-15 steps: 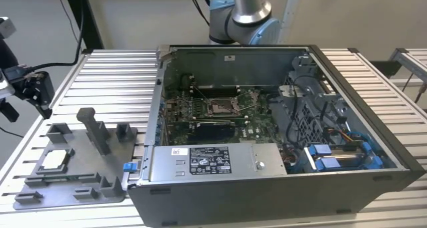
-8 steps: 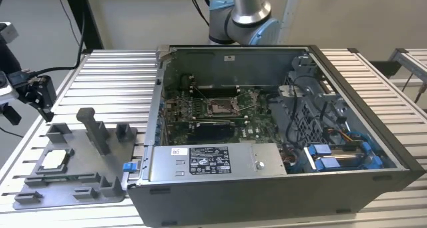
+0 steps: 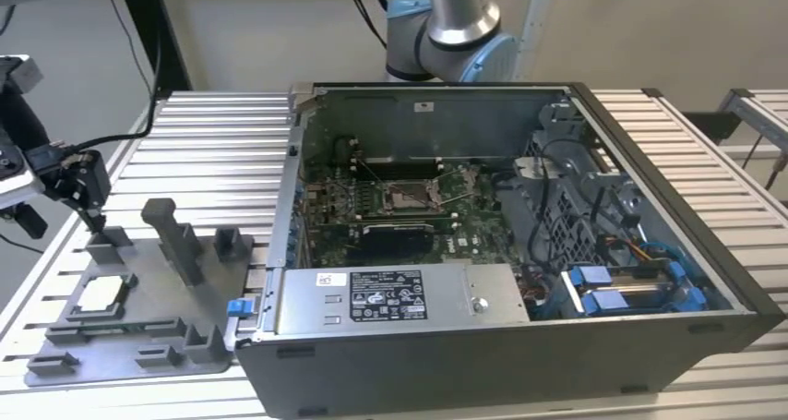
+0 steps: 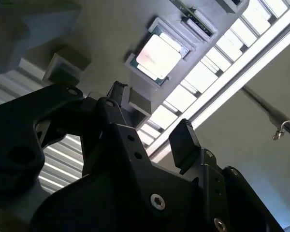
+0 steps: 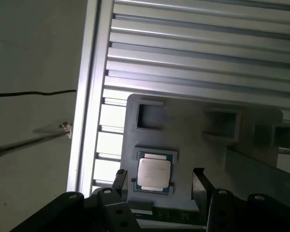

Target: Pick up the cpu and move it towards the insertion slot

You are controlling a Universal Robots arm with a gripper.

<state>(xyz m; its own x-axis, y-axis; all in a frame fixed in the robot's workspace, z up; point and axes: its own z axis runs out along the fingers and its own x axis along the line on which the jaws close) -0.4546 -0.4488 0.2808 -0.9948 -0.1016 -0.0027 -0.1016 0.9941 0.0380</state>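
Black two-finger gripper (image 4: 152,107), jaws spread and empty, hovered above the grey plastic tray (image 3: 148,342). The small silvery-white square cpu (image 5: 153,173) lay ungrasped in that tray's recess. The metal-framed insertion slot (image 3: 407,196) sat well apart from the tray. Neither pick-up nor transfer was yet done.

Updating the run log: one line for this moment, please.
gripper: open, over cpu, not gripping | cpu: flat in grey tray pocket | insertion slot: inside open case
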